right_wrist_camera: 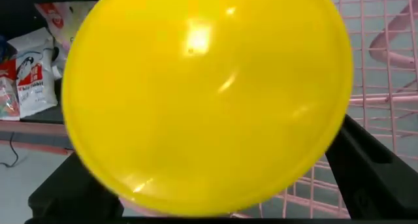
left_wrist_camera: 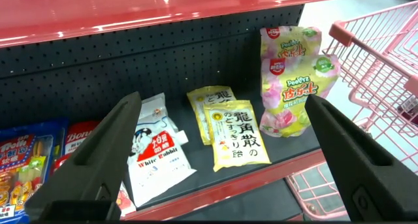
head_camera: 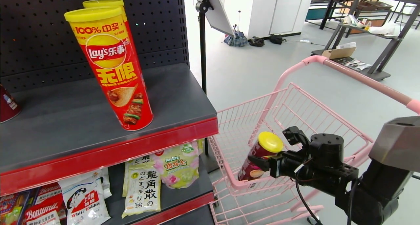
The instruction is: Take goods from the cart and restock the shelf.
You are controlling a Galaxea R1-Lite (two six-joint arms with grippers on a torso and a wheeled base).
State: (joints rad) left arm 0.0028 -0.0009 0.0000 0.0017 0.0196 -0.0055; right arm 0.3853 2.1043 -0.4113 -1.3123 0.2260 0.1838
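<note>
Loading the cart looks partly done, judging from the shelf. Two tall red cardboard crisp tubes with yellow lids (head_camera: pixel 111 67) stand one behind the other on the grey upper shelf (head_camera: pixel 59 126), the nearer one close to the front edge and towards the end beside the cart. A third item is in the cart: the right hand (head_camera: pixel 262 161) is open around a shorter red tube with a yellow lid (head_camera: pixel 266 145). This tube is tilted, inside the pink wire cart (head_camera: pixel 328 120), near the rim that faces the shelf. It remains to draw the hand clear and leave it in the cart; on the shelf, bare space lies beside the tall tubes. I cannot tell whether more goods lie deeper in the cart.

The right wrist view meets that yellow lid end-on, with a dark finger (right_wrist_camera: pixel 375 165) at its side. The left wrist view shows the left hand (left_wrist_camera: pixel 225 162) with its fingers wide apart, holding nothing, before the lower shelf (left_wrist_camera: pixel 294 162). There it faces a white sweet bag (left_wrist_camera: pixel 157 155), yellow sachets (left_wrist_camera: pixel 238 142) and a green-and-pink packet (left_wrist_camera: pixel 294 87). The head view alone takes in the upper shelf and the cart together.
</note>
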